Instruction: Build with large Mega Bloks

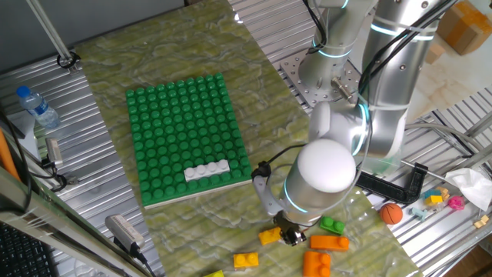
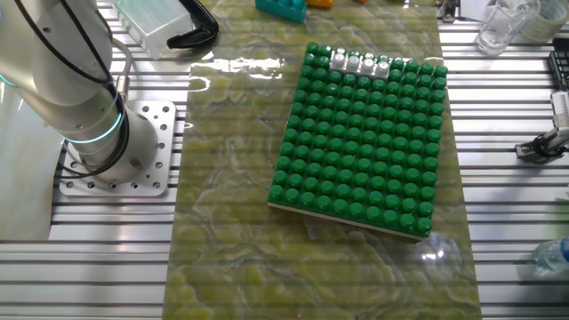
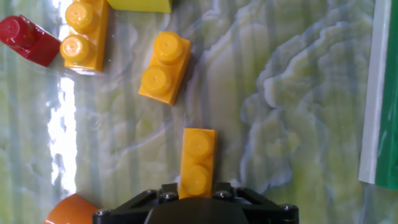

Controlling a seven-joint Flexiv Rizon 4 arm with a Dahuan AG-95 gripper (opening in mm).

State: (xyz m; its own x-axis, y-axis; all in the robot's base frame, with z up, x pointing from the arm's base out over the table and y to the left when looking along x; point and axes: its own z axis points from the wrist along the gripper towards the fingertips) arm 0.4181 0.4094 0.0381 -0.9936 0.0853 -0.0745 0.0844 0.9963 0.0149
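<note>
My gripper [image 1: 290, 235] is well above the table's near edge, nearly shut, over a yellow two-stud Mega Blok [image 1: 269, 235]. In the hand view that brick [image 3: 198, 163] runs straight out from under the black jaws of the gripper [image 3: 196, 190]. It sits on the table. A white several-stud brick [image 1: 206, 170] is stuck on the green baseplate [image 1: 184, 115] near its front edge, and the other fixed view shows this white brick [image 2: 360, 62] too. Another yellow two-stud brick [image 3: 165, 67] lies loose ahead of the jaws.
Loose bricks lie round the gripper: yellow [image 1: 246, 260], green [image 1: 332, 225], orange [image 1: 329, 243] and a red one [image 3: 26, 38]. An orange ball [image 1: 391, 213] rests to the right. A water bottle [image 1: 37, 106] stands far left. The baseplate's edge [image 3: 388, 93] shows at right.
</note>
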